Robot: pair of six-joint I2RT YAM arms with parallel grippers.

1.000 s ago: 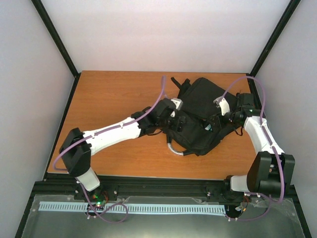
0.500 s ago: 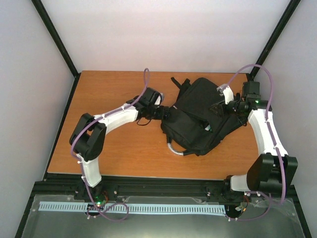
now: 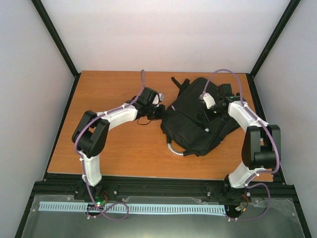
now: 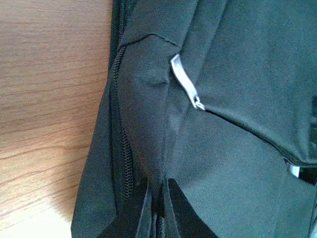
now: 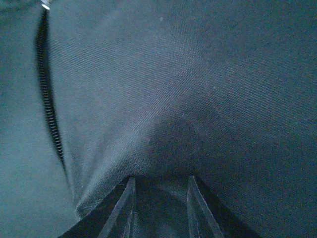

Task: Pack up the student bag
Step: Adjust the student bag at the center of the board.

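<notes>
The student bag [image 3: 190, 126], a black backpack, lies on the right half of the wooden table [image 3: 114, 148]. My left gripper [image 3: 162, 112] sits at the bag's left edge. In the left wrist view this gripper [image 4: 157, 191] is shut on a raised fold of the student bag [image 4: 237, 163], beside a zip line [image 4: 121, 148] and below a silver zip pull [image 4: 185, 87]. My right gripper [image 3: 204, 113] rests on top of the bag's middle. Up close, the right gripper [image 5: 159, 183] holds a bunched ridge of the student bag [image 5: 198, 84], and creases run toward the jaws.
A grey handle loop [image 3: 174, 149] sticks out of the bag's near edge, and black straps [image 3: 178, 82] trail off its far side. Bare wood [image 4: 49, 99] lies left of the bag. Black frame posts stand at the table's back corners.
The left gripper drew back from over the bag to its left edge and closed on the fabric. The right gripper swung from the bag's right side onto its middle.
</notes>
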